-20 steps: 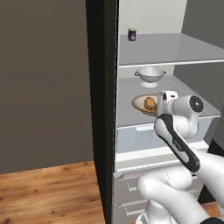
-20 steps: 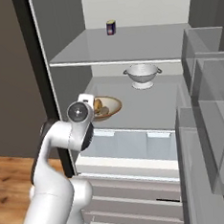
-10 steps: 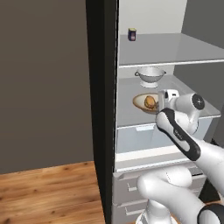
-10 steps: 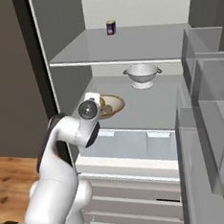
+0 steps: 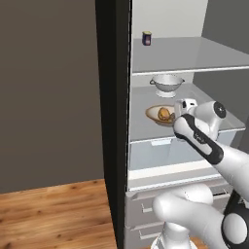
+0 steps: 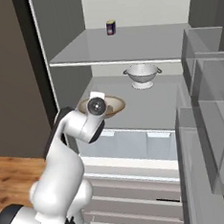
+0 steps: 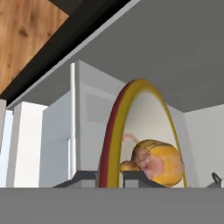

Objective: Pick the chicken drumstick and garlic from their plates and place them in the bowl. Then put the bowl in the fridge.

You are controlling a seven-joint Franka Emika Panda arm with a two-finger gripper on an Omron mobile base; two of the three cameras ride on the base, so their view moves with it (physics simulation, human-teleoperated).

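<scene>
Gripping the rim of the beige bowl, the gripper has its two dark fingertips pinched narrowly on either side of the thin edge. That bowl sits on the fridge's middle shelf, near its front, with the golden chicken drumstick lying inside it. Farther back on the same shelf stands a steel colander, and a small can rests on the shelf above, toward the rear.
</scene>
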